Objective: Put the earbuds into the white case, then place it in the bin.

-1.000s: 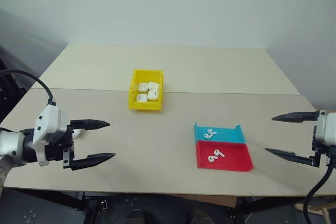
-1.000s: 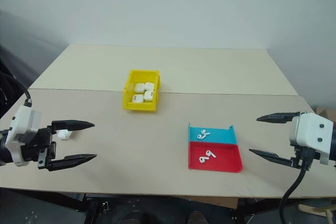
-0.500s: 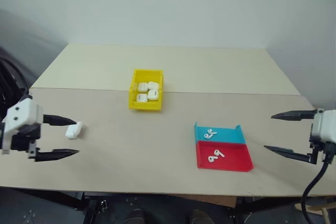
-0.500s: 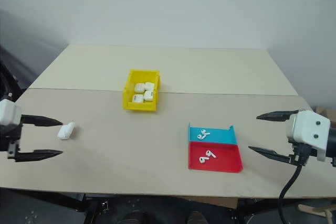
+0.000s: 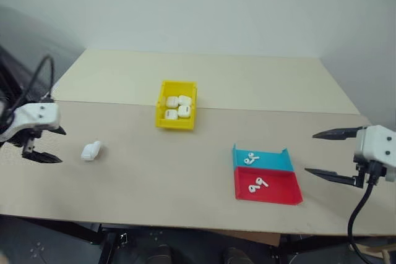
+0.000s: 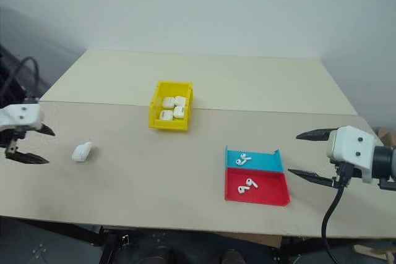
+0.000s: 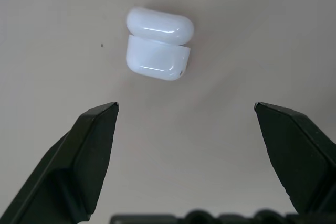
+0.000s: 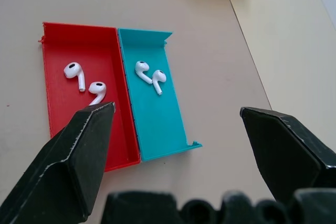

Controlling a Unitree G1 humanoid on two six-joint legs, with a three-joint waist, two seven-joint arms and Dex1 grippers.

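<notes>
i have the small glossy white plastic earbud case (image 7: 157,44) lying alone on the pale wooden table (image 5: 185,171), lid ajar, and that makes sense to me: it sits out in the open, well apart from the trays, so a pincer can come at it from above without bumping anything. my left gripper (image 5: 46,144) hangs just beside it toward the table's left edge, angled down, fingers spread wide with nothing between them; in the left wrist view the case lies ahead of the fingertips, closer to one finger's line than the other, not yet between them. my right gripper (image 6: 312,156) is also spread wide and empty, hovering near the shallow red plastic tray (image 8: 58,124) and the shallow blue plastic tray (image 8: 157,124), each holding a pair of tiny white stemmed earbuds (image 8: 85,80), sorted there for easy picking, i'd guess. the bright yellow rectangular plastic bin (image 5: 177,110) stands further back at centre, already holding several white cases, well apart from both grippers
</notes>
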